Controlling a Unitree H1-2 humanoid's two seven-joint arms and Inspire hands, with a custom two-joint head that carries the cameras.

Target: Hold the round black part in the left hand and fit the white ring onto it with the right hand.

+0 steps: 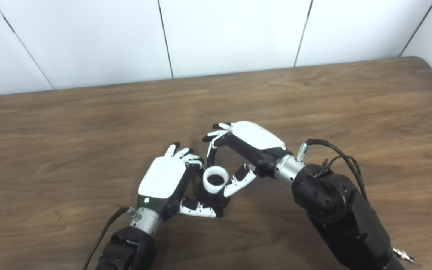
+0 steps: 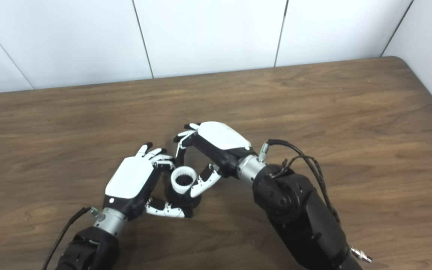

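Fingers of the left hand [image 1: 162,182] are curling around one round black part [image 1: 216,200], thumb wrapping under its base, gripping it just left of the white ring [image 1: 215,180]. One ring is sitting on top of the part, opening facing up. To its right, the right hand [image 1: 251,144] is pinching the ring between thumb and fingertips.

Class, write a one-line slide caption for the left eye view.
Left hand grips the black part while right hand pinches the white ring atop it.
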